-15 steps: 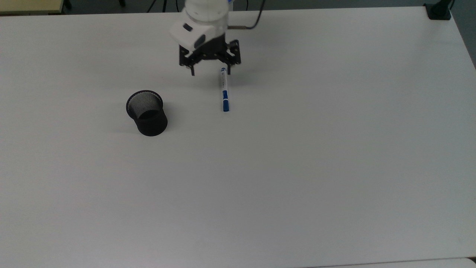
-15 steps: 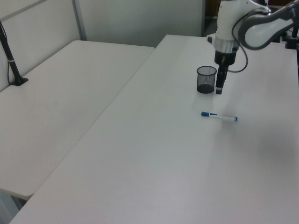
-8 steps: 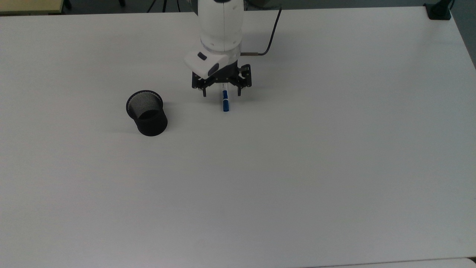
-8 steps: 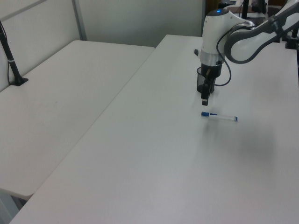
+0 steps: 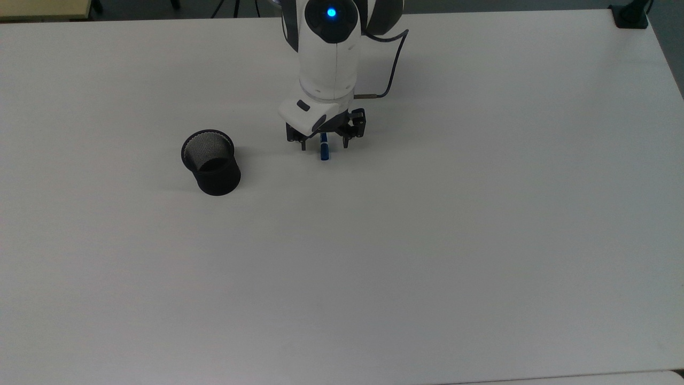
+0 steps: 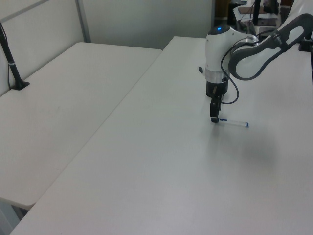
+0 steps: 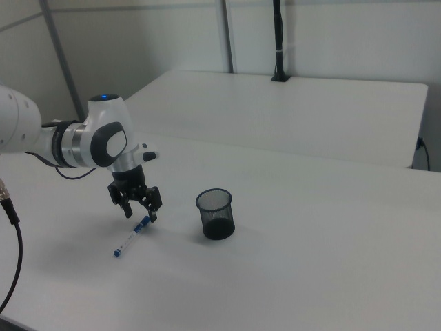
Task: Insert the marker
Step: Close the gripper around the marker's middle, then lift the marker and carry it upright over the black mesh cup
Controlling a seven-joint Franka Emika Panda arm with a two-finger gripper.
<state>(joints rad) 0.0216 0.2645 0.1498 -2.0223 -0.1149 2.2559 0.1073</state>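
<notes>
End effector [image 5: 324, 144] was low over the tabletop [image 5: 427, 240], pointing down, with its two fingers spread apart. In the top view one finger stood on each side of the marker [image 5: 323, 149], straddling the capped blue end; I could not tell from any view whether a finger tip touched the barrel. In the right view the end effector [image 7: 140, 212] sat directly over the upper end of the marker [image 7: 131, 238], and in the left view the end effector [image 6: 214, 119] was down at the blue end of the marker [image 6: 234, 122].

Marker lay flat on the tabletop, not lifted. The white barrel ran back under the wrist in the top view, and out toward the left view's right.

Black mesh cup [image 5: 210, 162] stood upright, well apart from the marker, toward the top view's left and the right view's right [image 7: 216, 214]. Nothing visible inside it.

Progress, as judged from this layout:
- Approach and alignment over the marker: appeared done.
- Grasp: not yet made, fingers not closed on the barrel.
- Lift, carry across to the cup, reorient so an end points down, lower into the opening, release: all outstanding.

Estimate: early stage, with most of the task left.
</notes>
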